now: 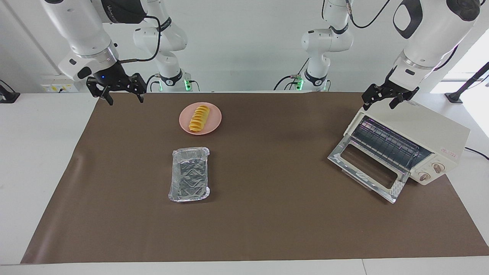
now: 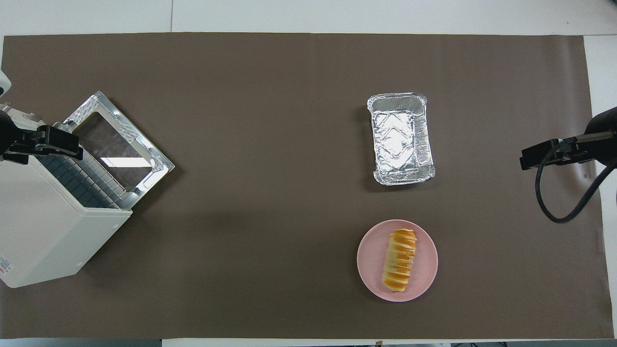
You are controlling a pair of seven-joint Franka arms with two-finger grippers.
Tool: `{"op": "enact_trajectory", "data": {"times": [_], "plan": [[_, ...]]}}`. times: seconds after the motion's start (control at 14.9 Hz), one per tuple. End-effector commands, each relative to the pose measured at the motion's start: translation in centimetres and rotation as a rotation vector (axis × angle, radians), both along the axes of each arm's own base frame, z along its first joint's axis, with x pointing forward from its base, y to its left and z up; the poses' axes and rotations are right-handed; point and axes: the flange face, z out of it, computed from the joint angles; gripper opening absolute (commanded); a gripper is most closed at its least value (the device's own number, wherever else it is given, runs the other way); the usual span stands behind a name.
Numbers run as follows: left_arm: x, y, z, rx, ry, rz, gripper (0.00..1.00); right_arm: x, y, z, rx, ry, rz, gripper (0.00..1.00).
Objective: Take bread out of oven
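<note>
The bread (image 1: 199, 118) (image 2: 400, 260), a ridged golden loaf, lies on a round pink plate (image 1: 214, 123) (image 2: 427, 272) near the robots. The cream oven (image 1: 424, 128) (image 2: 43, 231) stands at the left arm's end of the table. Its glass door (image 1: 366, 168) (image 2: 118, 147) is dropped open, and the wire rack inside shows nothing on it. My left gripper (image 1: 379, 104) (image 2: 58, 143) hangs open over the oven's top edge. My right gripper (image 1: 125, 100) (image 2: 535, 158) is open and empty, up in the air over the mat's edge at the right arm's end.
A crinkled silver foil tray (image 1: 190, 174) (image 2: 401, 139) sits farther from the robots than the plate. A brown mat (image 1: 267, 214) (image 2: 270, 96) covers the table. A black cable (image 2: 554, 212) loops down from the right gripper.
</note>
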Motion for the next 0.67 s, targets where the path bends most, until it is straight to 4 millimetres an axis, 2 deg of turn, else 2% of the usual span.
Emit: {"op": "enact_trajectory", "data": {"times": [0.0, 0.6], "plan": [[-0.66, 0.32, 0.44, 0.011, 0.003, 0.003, 1.00, -0.43, -0.50, 0.39, -0.023, 0.016, -0.066, 1.00], [-0.62, 0.30, 0.36, 0.009, 0.005, 0.003, 1.00, -0.48, -0.82, 0.53, -0.024, 0.015, -0.074, 1.00]]}}
